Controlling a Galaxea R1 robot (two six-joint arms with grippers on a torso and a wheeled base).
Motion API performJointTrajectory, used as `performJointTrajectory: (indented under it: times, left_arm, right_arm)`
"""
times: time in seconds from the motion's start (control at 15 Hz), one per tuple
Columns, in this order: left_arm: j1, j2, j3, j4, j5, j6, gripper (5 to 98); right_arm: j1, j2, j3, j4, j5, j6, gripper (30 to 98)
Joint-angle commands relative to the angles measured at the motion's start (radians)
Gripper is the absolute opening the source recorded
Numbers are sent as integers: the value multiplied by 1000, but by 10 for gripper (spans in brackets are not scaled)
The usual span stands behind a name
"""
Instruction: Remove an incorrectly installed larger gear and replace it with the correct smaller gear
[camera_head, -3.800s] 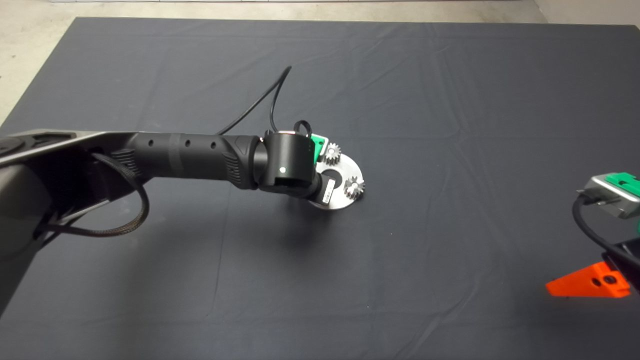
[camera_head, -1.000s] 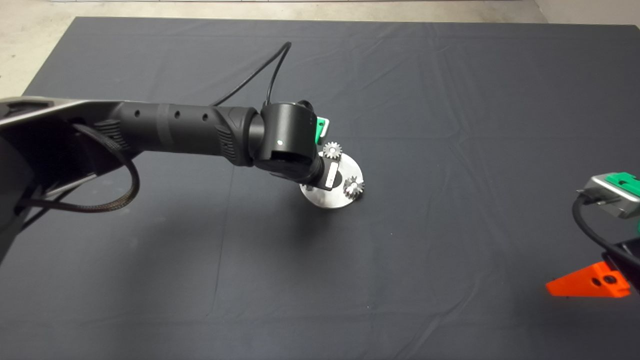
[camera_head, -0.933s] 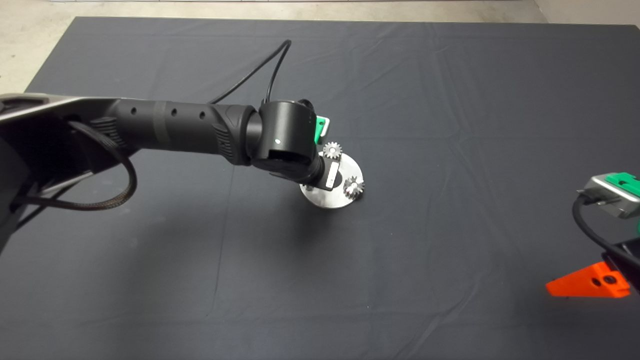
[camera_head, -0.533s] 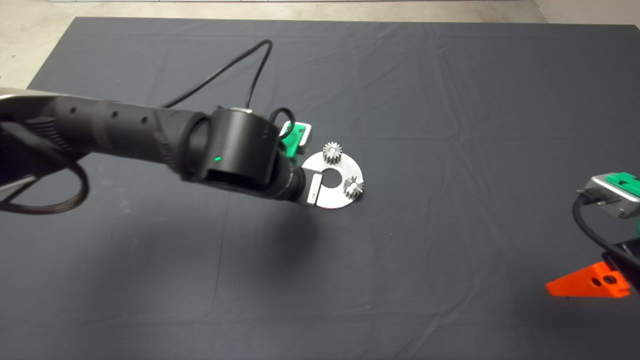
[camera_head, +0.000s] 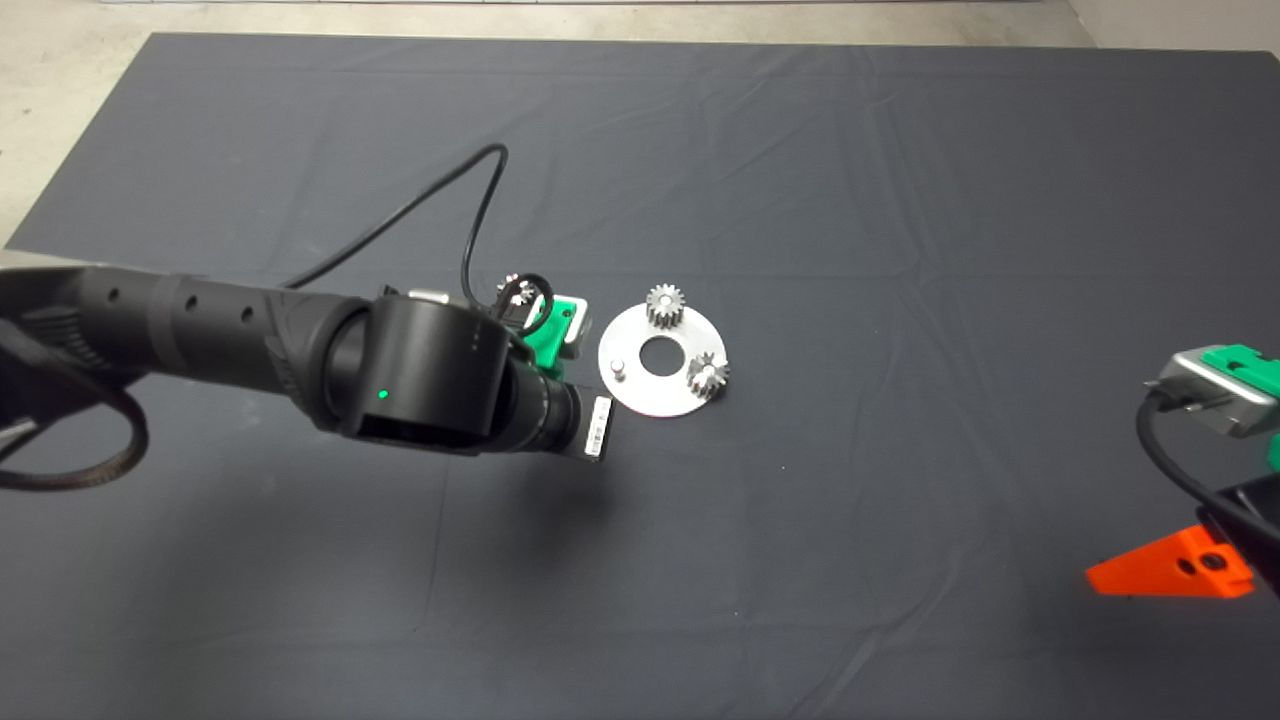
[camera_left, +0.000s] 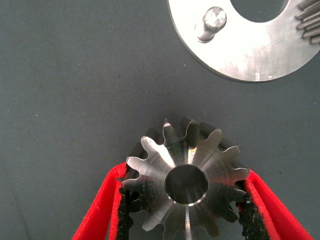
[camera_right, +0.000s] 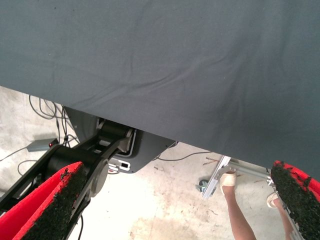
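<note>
My left gripper (camera_left: 185, 175) is shut on the larger gear (camera_left: 187, 182), a star-like steel gear with long teeth, held over the mat just left of the round steel plate (camera_head: 655, 398). In the head view my wrist hides this gear. The plate carries two compact gears (camera_head: 663, 303) (camera_head: 707, 373) and one bare peg (camera_head: 619, 367), which also shows in the left wrist view (camera_left: 212, 22). Another small gear, seemingly the smaller gear (camera_head: 512, 291), lies on the mat behind my left wrist, partly hidden by a cable. My right gripper (camera_right: 175, 200) is open and parked at the lower right.
The dark mat (camera_head: 850, 200) spreads around the plate. My left arm (camera_head: 200, 325) crosses the left half of the mat. The right wrist view shows the mat's edge, floor, cables and a person's feet (camera_right: 227, 182).
My left gripper has pulled back left from the plate with the larger gear in it. The peg it covered now stands bare. The right arm has hardly moved.
</note>
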Motion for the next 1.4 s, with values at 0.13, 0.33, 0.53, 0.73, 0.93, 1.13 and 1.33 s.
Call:
performJointTrajectory:
  times: [0.13,0.33,0.53,0.73,0.93,1.13,1.33]
  left_arm:
    - [48,-8,-21,88,92,19,420]
    - [85,-2,-80,114,91,84,419]
    - [94,0,-92,154,91,135,418]
    - [94,-2,-113,157,90,153,418]
    - [88,-10,-103,153,90,159,422]
    - [86,-17,-106,150,91,158,455]
    - [83,-27,-101,147,89,159,486]
  right_arm:
    - [15,5,3,34,2,0,977]
    - [15,7,3,34,2,0,977]
    - [15,10,1,34,2,0,977]
    - [15,33,1,35,2,0,977]
    - [15,33,1,35,2,1,977]
    - [15,31,1,35,0,1,977]
    - [13,31,1,35,-4,3,977]
